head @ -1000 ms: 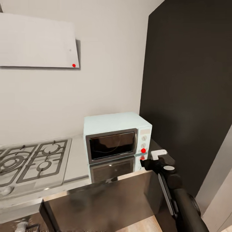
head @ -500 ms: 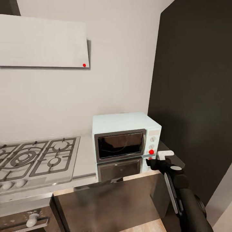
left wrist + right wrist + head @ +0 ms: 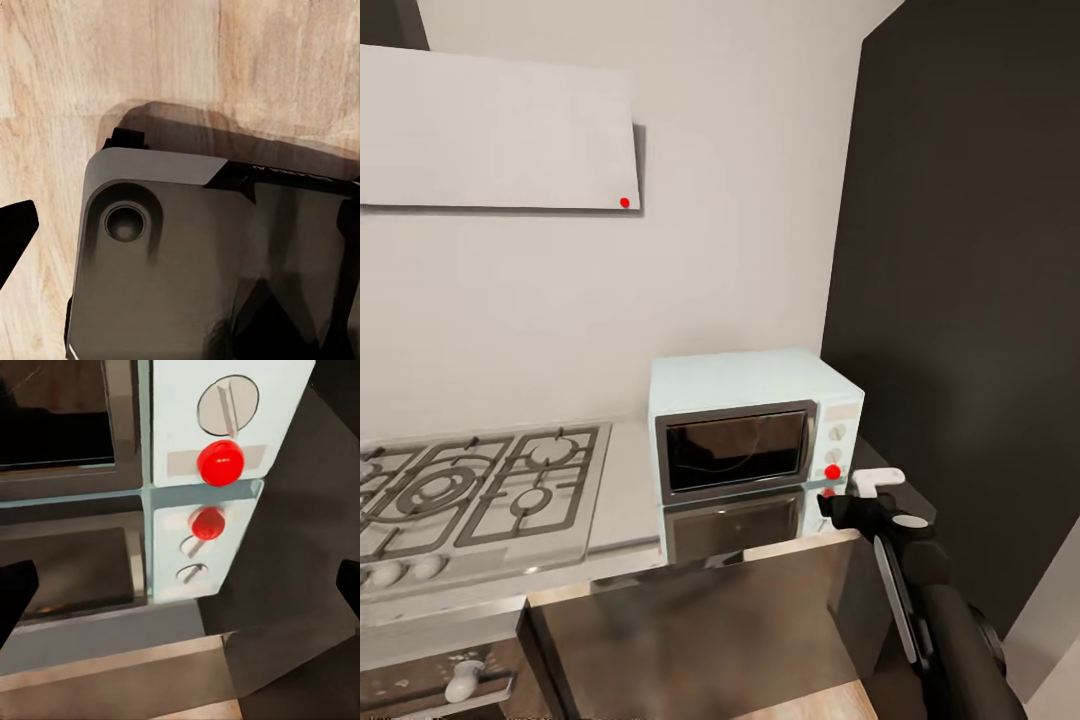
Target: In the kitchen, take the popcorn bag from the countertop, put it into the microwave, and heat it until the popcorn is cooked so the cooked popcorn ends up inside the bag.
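Fingers of the right gripper (image 3: 852, 497) spread wide, dark tips at either edge of the right wrist view, aimed at the microwave (image 3: 753, 423), which sits straight ahead and close on the countertop (image 3: 622, 495) with its door shut. Its red button (image 3: 220, 462) lies above the level of their tips and a bit right of centre, below a knob (image 3: 228, 405). Right arm is plainly nearer. Left fingers cannot be judged; that camera looks down on the robot's base (image 3: 210, 262) over wood floor (image 3: 112, 60). Beside the microwave lies the hob (image 3: 470, 490).
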